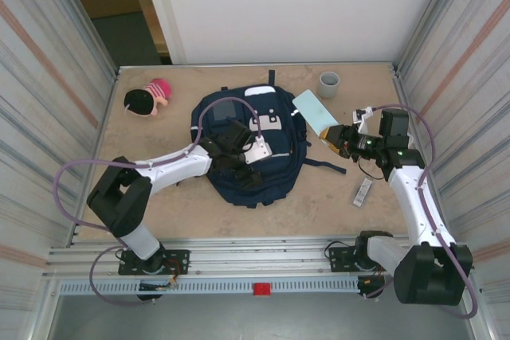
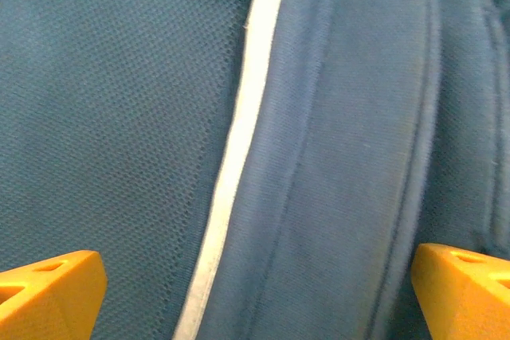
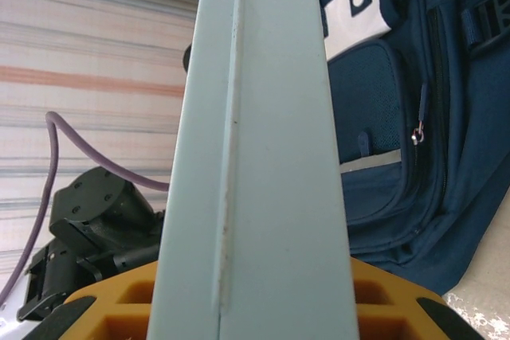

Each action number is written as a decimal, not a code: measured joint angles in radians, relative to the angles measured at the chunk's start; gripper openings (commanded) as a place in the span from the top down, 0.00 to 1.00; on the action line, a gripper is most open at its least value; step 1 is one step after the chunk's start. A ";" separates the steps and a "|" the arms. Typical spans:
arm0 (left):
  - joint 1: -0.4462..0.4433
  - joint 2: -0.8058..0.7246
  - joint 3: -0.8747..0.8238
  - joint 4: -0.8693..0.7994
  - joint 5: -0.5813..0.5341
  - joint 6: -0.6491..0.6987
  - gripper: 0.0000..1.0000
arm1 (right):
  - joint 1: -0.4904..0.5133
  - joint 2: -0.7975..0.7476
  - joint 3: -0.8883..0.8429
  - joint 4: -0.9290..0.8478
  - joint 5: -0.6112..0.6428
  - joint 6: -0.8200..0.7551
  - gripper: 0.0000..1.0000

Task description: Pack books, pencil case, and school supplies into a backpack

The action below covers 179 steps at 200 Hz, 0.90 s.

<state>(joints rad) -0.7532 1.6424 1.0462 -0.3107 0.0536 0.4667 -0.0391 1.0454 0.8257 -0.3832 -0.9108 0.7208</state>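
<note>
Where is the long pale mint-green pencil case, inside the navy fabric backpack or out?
Out: the right end effector grips the mint-green pencil case beside the navy backpack.

backpack (image 1: 247, 145): flat on the table (image 1: 159, 212), dead centre, between the two arms.
left gripper (image 1: 237, 147): right over the backpack's middle, jaws set wide apart above the fabric.
pencil case (image 1: 312, 111): just beside the backpack's far right corner, its near end between the jaws of the right gripper (image 1: 341, 139).
cup (image 1: 329, 83): behind the pencil case, at the table's far right.
toy (image 1: 148, 99): far left, apart from the backpack.
school supplies (image 1: 363, 192): one piece on the table, right of the backpack, in front of the right gripper.
</note>
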 measured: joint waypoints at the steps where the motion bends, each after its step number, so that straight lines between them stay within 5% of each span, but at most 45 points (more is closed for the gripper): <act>1: 0.000 0.000 0.000 0.002 -0.003 0.001 0.05 | 0.000 0.000 0.000 0.000 0.000 0.000 0.72; 30: 0.000 -0.002 -0.002 0.053 -0.048 0.005 0.18 | 0.000 -0.006 -0.003 0.003 0.005 0.000 0.72; 63: -0.005 -0.024 -0.008 0.077 -0.055 0.014 0.06 | 0.011 -0.028 -0.025 0.024 0.021 0.001 0.71; 132: -0.005 -0.029 0.001 0.053 -0.065 0.103 0.02 | 0.062 -0.053 -0.077 0.095 0.053 0.005 0.71; 165: -0.005 0.030 0.043 0.020 -0.084 0.134 0.08 | 0.072 -0.053 -0.092 0.122 0.062 0.010 0.71; 179: -0.006 0.058 0.058 0.008 -0.091 0.141 0.19 | 0.074 -0.053 -0.095 0.130 0.070 0.012 0.71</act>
<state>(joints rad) -0.7593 1.7000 1.1038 -0.3023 -0.0372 0.6079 0.0353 0.9924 0.7307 -0.2531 -0.8410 0.7326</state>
